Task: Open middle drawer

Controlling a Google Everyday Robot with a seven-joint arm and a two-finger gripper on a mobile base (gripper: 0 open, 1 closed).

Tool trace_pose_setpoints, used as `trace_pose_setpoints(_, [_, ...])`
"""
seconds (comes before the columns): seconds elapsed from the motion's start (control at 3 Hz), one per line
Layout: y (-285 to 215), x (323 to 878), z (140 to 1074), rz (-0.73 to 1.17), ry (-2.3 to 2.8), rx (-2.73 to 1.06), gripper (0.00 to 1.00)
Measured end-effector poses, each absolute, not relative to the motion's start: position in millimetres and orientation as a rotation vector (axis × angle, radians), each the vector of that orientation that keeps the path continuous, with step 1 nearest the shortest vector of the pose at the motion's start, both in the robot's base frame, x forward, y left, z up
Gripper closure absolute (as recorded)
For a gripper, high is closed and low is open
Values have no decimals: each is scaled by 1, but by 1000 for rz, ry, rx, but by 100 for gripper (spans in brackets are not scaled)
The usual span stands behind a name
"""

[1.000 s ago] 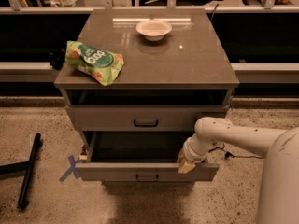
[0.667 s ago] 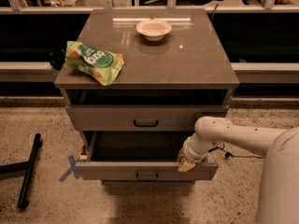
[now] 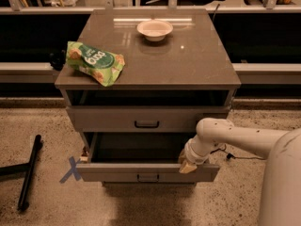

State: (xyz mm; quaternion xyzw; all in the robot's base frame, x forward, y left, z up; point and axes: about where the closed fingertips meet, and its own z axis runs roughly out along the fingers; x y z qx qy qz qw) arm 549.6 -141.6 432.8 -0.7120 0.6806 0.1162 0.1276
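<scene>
The grey cabinet [image 3: 150,60] has a shut upper drawer [image 3: 117,119] with a small black bar handle [image 3: 146,124]. Below it the middle drawer [image 3: 117,172] stands pulled out towards me, its dark inside open to view and its black handle [image 3: 148,177] on the front. My gripper [image 3: 188,165] reaches in from the right on a white arm [image 3: 235,138]. It sits at the right end of the pulled-out drawer, at the top edge of its front. Any drawer below is hidden under the open one.
On the cabinet top lie a green snack bag [image 3: 94,62] at the left and a white bowl [image 3: 154,29] at the back. A black bar [image 3: 29,172] lies on the speckled floor at the left, next to a blue tape cross [image 3: 71,169]. A dark counter runs behind the cabinet.
</scene>
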Motion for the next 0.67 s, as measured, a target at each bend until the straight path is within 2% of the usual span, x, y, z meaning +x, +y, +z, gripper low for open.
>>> trace_pose_setpoints(0.33, [-142, 550, 434, 338, 1980, -2072, 5])
trace_pose_setpoints(0.67, [-141, 549, 433, 340, 1980, -2073, 0])
